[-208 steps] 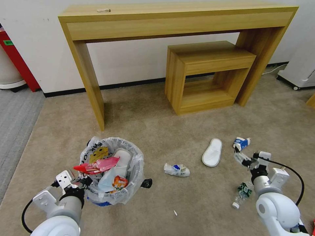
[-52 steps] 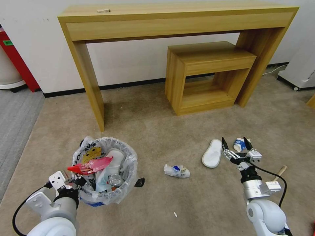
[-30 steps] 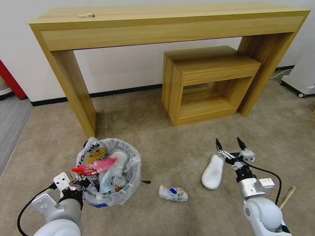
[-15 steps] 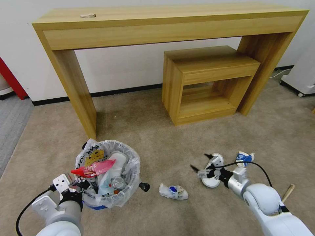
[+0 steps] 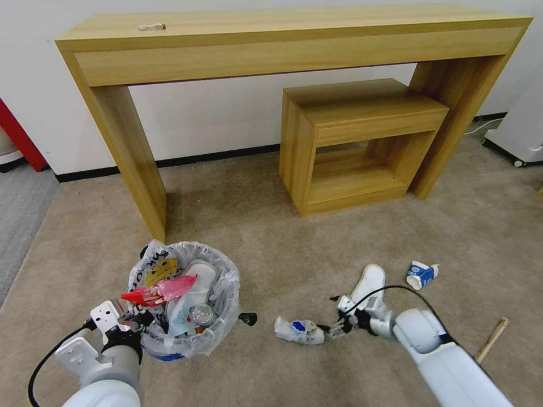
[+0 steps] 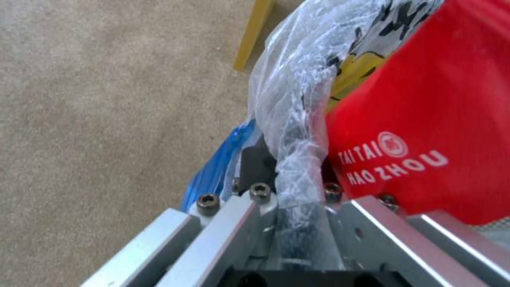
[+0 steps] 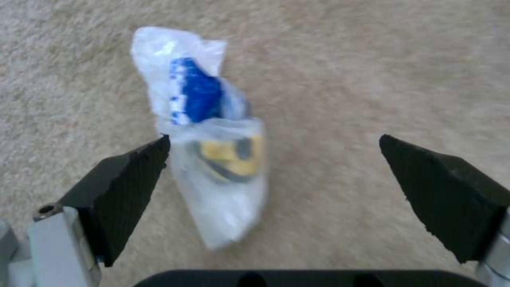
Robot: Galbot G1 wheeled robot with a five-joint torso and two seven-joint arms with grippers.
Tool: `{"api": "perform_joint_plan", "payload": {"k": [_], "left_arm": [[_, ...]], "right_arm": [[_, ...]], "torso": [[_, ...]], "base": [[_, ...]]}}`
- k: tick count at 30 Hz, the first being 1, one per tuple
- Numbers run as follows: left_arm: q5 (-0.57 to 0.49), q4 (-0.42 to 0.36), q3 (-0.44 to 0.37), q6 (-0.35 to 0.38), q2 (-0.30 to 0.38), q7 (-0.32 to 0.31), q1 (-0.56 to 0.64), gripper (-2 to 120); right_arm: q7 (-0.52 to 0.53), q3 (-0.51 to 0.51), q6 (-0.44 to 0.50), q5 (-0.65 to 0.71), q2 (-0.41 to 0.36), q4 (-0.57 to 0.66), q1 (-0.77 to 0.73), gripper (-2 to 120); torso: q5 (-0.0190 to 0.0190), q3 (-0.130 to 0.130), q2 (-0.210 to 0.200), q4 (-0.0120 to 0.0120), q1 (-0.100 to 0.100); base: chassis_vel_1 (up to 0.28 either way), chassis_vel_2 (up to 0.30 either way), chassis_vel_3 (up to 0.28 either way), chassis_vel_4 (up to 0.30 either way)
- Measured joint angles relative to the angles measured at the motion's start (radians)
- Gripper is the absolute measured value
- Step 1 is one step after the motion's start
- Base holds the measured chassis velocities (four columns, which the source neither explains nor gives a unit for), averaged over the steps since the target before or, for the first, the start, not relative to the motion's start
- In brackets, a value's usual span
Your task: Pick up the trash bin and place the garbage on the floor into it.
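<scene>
Your carpet (image 5: 271, 226) is carrying nearly everything here, with the long table (image 5: 294, 39) against the wall and the small table (image 5: 356, 141) tucked under its right end. The bin (image 5: 186, 305) is held up off the carpet near the long table's left leg, stuffed with litter under its clear liner (image 6: 297, 99), a red wrapper (image 6: 425, 119) poking out on top.

Your left gripper (image 5: 136, 322) is holding the bin up by its near rim, arm bent back toward you; its jaws are clamping the rim and liner between them.

Your right arm is reaching low and leftward across the floor, forearm nearly level. Your right gripper (image 5: 332, 328) is hovering just beside the crumpled bag (image 7: 212, 159), jaws spread wide and holding nothing. One fingertip (image 7: 133, 175) is almost brushing the bag; the other is standing well off.

A slipper (image 5: 367, 280) is lying just behind that wrist, a cup (image 5: 421, 275) farther right, and a stick (image 5: 491, 339) near the right edge.
</scene>
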Motion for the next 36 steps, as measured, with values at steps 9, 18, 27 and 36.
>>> {"api": "perform_joint_plan", "payload": {"k": [9, 18, 27, 36], "left_arm": [[-0.01, 0.001, -0.014, -0.004, 0.007, 0.003, -0.003, 0], [-0.013, 0.001, -0.011, -0.005, 0.008, 0.004, -0.004, 0], [-0.013, -0.006, -0.012, -0.008, 0.013, 0.005, 0.002, 0], [-0.011, -0.012, -0.012, -0.011, 0.015, 0.005, 0.009, 0]], "right_arm": [[0.043, -0.012, 0.031, -0.09, 0.101, -0.1, 0.042, 94], [0.039, 0.007, 0.042, -0.145, 0.1, -0.131, 0.025, 59], [0.046, 0.033, 0.064, -0.14, 0.079, -0.114, 0.004, 31], [0.105, 0.035, 0.072, -0.012, 0.03, -0.02, -0.04, 2]], "torso": [[0.0, 0.0, 0.0, 0.0002, 0.0], [0.0002, 0.0, 0.0, 0.0001, 0.0], [0.0001, 0.0, 0.0, 0.0001, 0.0], [0.0002, 0.0, 0.0, 0.0, 0.0]], "base": [[0.0, 0.0, 0.0, 0.0], [0.0, 0.0, 0.0, 0.0], [0.0, 0.0, 0.0, 0.0], [0.0, 0.0, 0.0, 0.0]]}}
